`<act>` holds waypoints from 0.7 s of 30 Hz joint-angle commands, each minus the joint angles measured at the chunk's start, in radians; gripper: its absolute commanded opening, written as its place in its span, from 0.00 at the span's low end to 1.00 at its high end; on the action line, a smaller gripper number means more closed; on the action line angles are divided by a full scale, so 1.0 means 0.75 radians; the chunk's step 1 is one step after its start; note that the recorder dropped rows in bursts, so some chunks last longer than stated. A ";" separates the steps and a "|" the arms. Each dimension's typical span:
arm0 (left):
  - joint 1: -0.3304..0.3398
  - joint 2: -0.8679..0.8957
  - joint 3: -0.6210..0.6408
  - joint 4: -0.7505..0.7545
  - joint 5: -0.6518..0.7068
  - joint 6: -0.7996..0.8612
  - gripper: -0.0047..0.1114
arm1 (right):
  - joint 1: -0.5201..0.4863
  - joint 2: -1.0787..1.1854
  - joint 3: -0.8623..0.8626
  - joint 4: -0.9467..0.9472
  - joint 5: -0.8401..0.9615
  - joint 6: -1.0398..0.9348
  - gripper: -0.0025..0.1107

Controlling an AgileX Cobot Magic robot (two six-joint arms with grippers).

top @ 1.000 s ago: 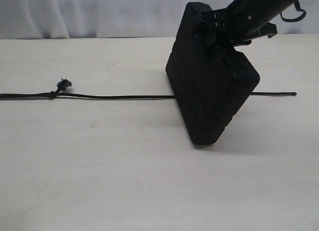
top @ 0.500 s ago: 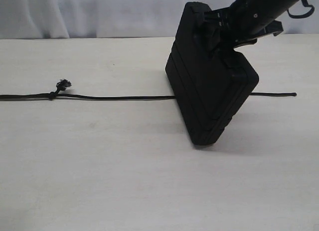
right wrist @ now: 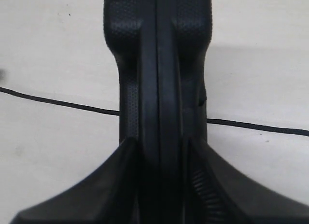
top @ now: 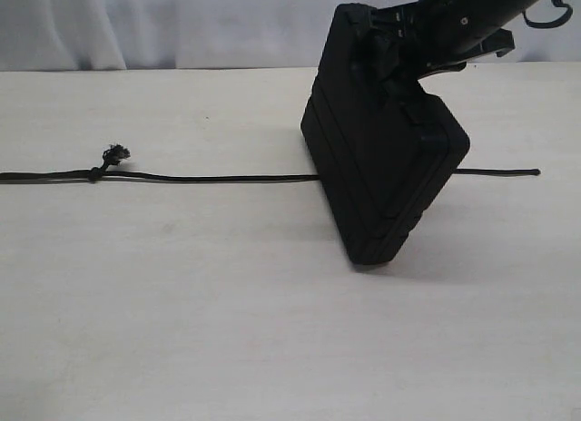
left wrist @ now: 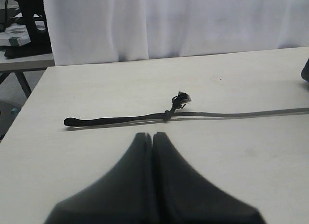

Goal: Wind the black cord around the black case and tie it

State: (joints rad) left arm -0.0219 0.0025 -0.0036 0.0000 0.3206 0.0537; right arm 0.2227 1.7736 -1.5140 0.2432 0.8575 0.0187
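The black case [top: 381,167] is clamped on edge by the right gripper [right wrist: 159,146], with the black cord [top: 209,177] laid below; the left gripper [left wrist: 152,137] is pressed together.

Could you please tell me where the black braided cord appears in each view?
Exterior view: the long black braided cord crosses the table from the left edge, passing behind the tilted flat black plastic case.
Left wrist view: cord across the middle, beyond the shut left pincer.
Right wrist view: cord either side of the case.
Shared landmark: the cord's frayed knot, exterior and left wrist.
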 commanded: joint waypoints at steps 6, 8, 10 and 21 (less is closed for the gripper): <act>-0.004 -0.003 0.005 0.000 -0.018 -0.001 0.04 | 0.000 -0.011 0.003 0.014 -0.021 -0.004 0.24; -0.004 -0.003 0.005 0.000 -0.018 -0.001 0.04 | 0.000 -0.011 0.003 0.014 -0.013 -0.004 0.19; -0.004 -0.003 0.005 0.000 -0.018 -0.001 0.04 | 0.006 -0.011 0.003 0.011 -0.001 -0.004 0.12; -0.004 -0.003 0.005 0.000 -0.018 -0.001 0.04 | 0.095 -0.011 0.003 -0.041 -0.031 0.098 0.06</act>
State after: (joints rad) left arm -0.0219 0.0025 -0.0036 0.0000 0.3206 0.0537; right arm 0.2831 1.7729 -1.5140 0.2048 0.8248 0.0776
